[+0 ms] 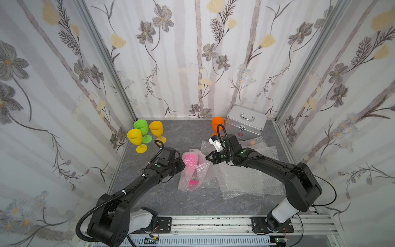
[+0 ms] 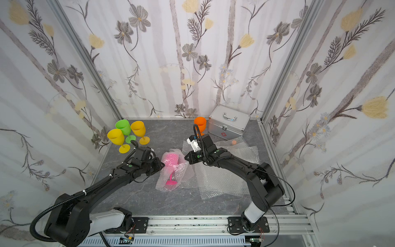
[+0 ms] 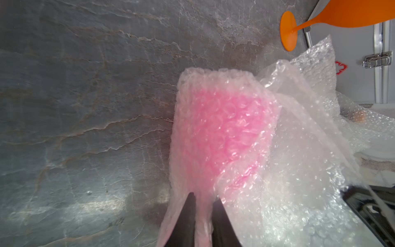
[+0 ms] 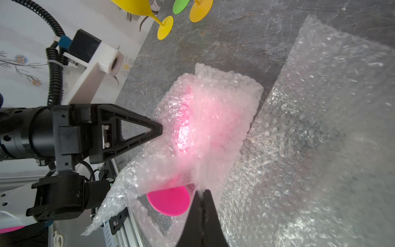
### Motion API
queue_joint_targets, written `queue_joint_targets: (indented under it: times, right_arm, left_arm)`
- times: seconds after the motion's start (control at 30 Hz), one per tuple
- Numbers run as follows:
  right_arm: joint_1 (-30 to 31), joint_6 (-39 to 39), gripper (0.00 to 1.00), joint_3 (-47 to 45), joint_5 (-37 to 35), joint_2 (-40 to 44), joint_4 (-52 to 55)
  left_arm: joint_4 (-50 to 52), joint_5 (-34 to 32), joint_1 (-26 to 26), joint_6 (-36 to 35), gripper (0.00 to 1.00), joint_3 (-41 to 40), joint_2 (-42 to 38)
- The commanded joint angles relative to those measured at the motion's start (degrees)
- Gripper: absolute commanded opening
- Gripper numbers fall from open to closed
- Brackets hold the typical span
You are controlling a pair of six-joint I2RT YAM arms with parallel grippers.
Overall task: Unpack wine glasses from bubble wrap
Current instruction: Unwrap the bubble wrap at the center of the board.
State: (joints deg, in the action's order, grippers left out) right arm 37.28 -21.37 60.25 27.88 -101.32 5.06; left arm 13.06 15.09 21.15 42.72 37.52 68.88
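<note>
A pink wine glass (image 1: 189, 160) (image 2: 170, 160) lies on its side mid-table, loosely rolled in bubble wrap (image 1: 184, 181); its foot (image 4: 168, 201) shows at the open end. My left gripper (image 1: 182, 164) (image 3: 204, 198) is at the bowl end, part open around a fold of the wrap. From the other side my right gripper (image 1: 208, 159) (image 4: 202, 191) pinches a raised edge of the same wrap, jaws tight together. Unwrapped green (image 1: 141, 126), yellow (image 1: 134, 135) and amber-yellow (image 1: 156, 127) glasses stand upright at the back left. An orange one (image 1: 218, 124) stands at the back middle.
Flat crinkled bubble wrap sheets (image 1: 245, 181) cover the table's right half, under my right arm. A silver metal case (image 1: 245, 122) sits at the back right beside the orange glass. A small orange-topped thing (image 1: 252, 142) lies by the sheets near the case.
</note>
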Motion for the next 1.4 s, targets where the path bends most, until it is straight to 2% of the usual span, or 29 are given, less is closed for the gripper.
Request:
queue_joint_targets:
  times: [0.0, 0.27, 0.53, 0.67, 0.83, 0.93, 1.03, 1.2, 1.27, 1.37]
  right_arm:
    - [-0.89, -0.12, 0.0, -1.52, -1.58, 1.89, -1.67]
    - [-2.47, -0.87, 0.0, -5.45, -2.65, 5.87, -1.15]
    - [-2.54, -1.33, 0.0, -8.34, -3.58, 9.41, -1.02]
    - [-2.52, -0.8, 0.0, -9.97, -3.53, 14.07, -2.56]
    - [-2.47, 0.04, 0.0, -12.37, -3.56, 18.22, -5.49]
    - [-2.55, -0.12, 0.0, -12.26, -4.86, 16.79, -4.2]
    - [-2.79, -1.82, 0.0, -12.42, -5.72, 14.53, -3.65]
    - [-3.63, -3.76, 0.0, -13.48, -6.13, 12.47, -3.65]
    - [-3.6, -3.85, 0.0, -13.81, -5.92, 12.8, -3.89]
    - [-3.56, -3.68, 0.0, -13.76, -5.22, 12.82, -4.09]
  left_arm:
    - [-0.27, -0.65, -1.45, 1.29, 0.17, -1.58, -1.98]
    - [-1.27, 0.04, -4.38, 3.93, 0.14, -5.58, -4.25]
    - [3.05, -3.4, -5.75, 5.78, 0.1, -7.56, -9.85]
    - [4.64, -5.61, -5.72, 6.36, 0.07, -8.66, -14.39]
    - [0.18, -6.04, -5.73, 7.6, 0.07, -12.06, -19.69]
    - [-0.51, -4.92, -5.69, 7.82, 0.09, -12.17, -18.17]
    - [-0.57, -3.26, -5.73, 7.56, 0.15, -11.38, -14.39]
    - [1.7, -5.22, -5.77, 7.17, 0.52, -10.42, -12.61]
    - [2.49, -5.3, -5.79, 6.36, 0.58, -9.72, -12.48]
    - [1.85, -3.53, -5.74, 4.83, 0.61, -8.16, -11.16]
